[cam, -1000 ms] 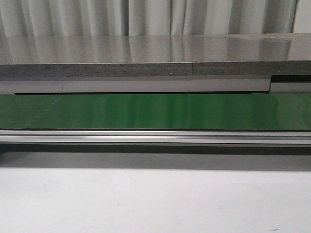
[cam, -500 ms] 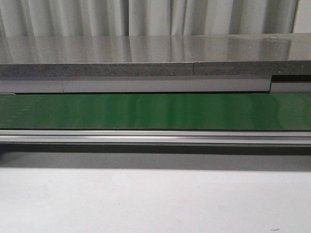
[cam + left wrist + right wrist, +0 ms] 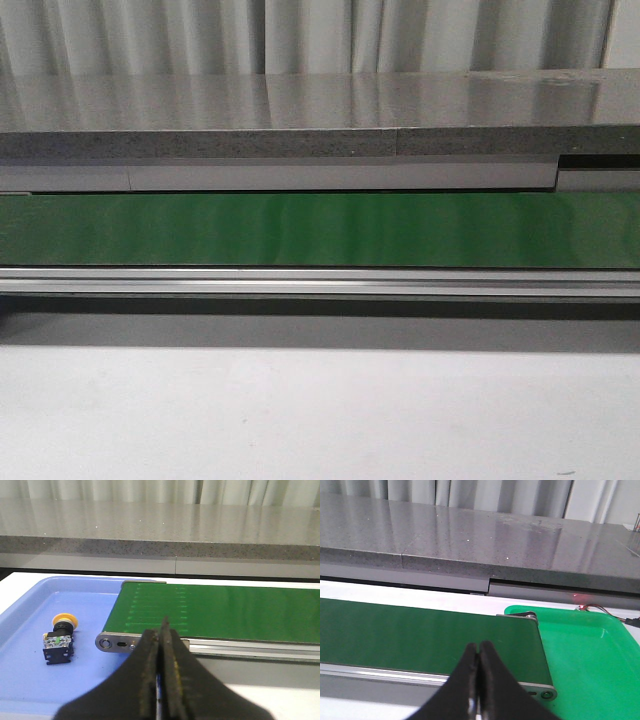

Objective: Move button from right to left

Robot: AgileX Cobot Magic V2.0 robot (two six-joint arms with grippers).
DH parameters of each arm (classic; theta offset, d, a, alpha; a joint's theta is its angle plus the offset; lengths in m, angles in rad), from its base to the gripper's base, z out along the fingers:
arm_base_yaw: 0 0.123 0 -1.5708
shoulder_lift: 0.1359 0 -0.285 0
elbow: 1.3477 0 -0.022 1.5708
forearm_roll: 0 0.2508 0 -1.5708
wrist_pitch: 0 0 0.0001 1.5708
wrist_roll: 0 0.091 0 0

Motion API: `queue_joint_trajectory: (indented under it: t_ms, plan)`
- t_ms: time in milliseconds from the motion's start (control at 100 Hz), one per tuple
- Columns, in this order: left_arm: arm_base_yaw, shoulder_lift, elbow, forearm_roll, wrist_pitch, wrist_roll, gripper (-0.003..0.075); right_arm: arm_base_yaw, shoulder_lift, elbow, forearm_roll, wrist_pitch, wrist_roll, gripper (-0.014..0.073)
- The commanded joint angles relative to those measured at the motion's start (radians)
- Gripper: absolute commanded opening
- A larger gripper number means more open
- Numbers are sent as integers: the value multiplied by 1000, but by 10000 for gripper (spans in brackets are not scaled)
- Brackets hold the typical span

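The button [image 3: 59, 637], with a round yellow cap and a dark blocky body, lies on its side in the blue tray [image 3: 30, 680] in the left wrist view, near the end of the green belt [image 3: 225, 612]. My left gripper [image 3: 161, 632] is shut and empty, in front of the belt's end roller and apart from the button. My right gripper [image 3: 478, 652] is shut and empty over the belt's [image 3: 420, 635] near edge, beside the green tray [image 3: 590, 665]. No gripper or button shows in the front view.
The front view shows the green belt [image 3: 320, 228], its metal rail [image 3: 320, 282], a grey stone counter [image 3: 300, 115] behind and a white tabletop [image 3: 320, 410] in front. The green tray shows nothing in it. A red light and wires [image 3: 592, 607] sit at the counter's base.
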Motion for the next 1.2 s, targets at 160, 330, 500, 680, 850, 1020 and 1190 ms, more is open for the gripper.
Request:
queue_joint_trajectory:
  t_ms: [160,330,500,680,850,1020,1190]
  plan:
    - [2,-32,46,0,-70,-6,-20,0,9,-23,5,-83,-4,-69]
    - [2,-32,46,0,-70,-6,-20,-4,10,-14,50,-167,-4,-69]
    - [2,-32,46,0,-70,-6,-20,25,21,82,41,-334,6,-69]
    - [2,-32,46,0,-70,-6,-20,42,21,178,-109,-507,154,-69]
    - [2,-32,46,0,-70,-6,-20,42,20,248,-113,-528,164,-69]
    - [2,-32,46,0,-70,-6,-20,42,-18,337,-114,-574,192,-69]
    - [2,-32,46,0,-70,-6,-20,42,-39,335,-136,-529,192,-69]
